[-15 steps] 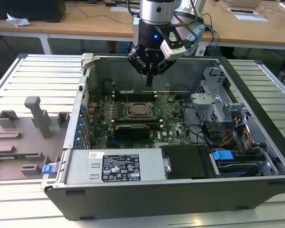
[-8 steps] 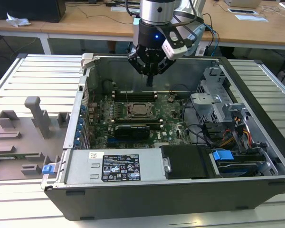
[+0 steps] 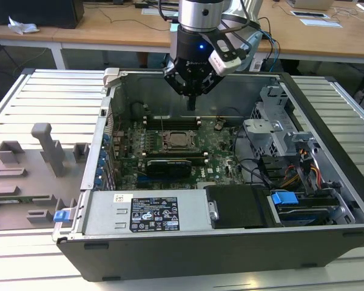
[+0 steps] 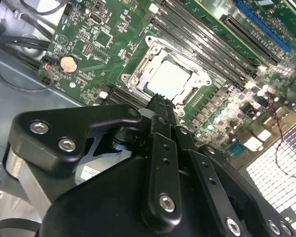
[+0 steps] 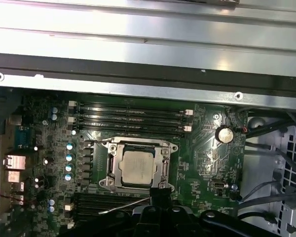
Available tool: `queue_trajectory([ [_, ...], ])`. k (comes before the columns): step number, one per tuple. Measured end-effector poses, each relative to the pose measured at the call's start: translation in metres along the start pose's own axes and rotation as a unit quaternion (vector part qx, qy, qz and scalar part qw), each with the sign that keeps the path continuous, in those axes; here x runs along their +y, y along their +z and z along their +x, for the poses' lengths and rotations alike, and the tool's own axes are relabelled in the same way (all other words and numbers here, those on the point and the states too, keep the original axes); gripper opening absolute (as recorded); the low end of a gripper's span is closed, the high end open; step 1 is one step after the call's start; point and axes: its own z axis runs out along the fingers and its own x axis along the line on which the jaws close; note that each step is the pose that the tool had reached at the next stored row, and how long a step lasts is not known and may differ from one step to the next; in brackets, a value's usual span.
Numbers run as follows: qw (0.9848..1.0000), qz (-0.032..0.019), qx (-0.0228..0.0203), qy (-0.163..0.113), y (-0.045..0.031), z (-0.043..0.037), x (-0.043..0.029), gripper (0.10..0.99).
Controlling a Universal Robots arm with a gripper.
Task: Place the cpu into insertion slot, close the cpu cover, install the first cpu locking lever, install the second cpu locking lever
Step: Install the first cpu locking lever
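Bright, even light from above fills the exterior view, and the ribbed tabletop (image 3: 36, 97) out to the side of the hand (image 3: 191, 104) looks pale with barely a shadow. The case interior beneath the hand is dimmer. A small blue lamp glows on the hand's dark body. In the first wrist view, the ribbed metal tabletop beyond the case wall (image 5: 148, 44) glares in white bands. In the second wrist view, the cpu (image 4: 168, 79) ahead of the fingertips shines washed-out, and a perforated panel (image 4: 281, 168) beside the hand burns white.
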Motion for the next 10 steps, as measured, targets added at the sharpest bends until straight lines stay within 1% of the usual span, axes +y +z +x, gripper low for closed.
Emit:
queue_trajectory([
  [7,0.9995,-0.0004,-0.0013,-0.031,0.0000,0.0000,0.0000,0.106],
  [10,0.9987,-0.0006,-0.0023,-0.052,0.0000,0.0000,0.0000,0.106],
])
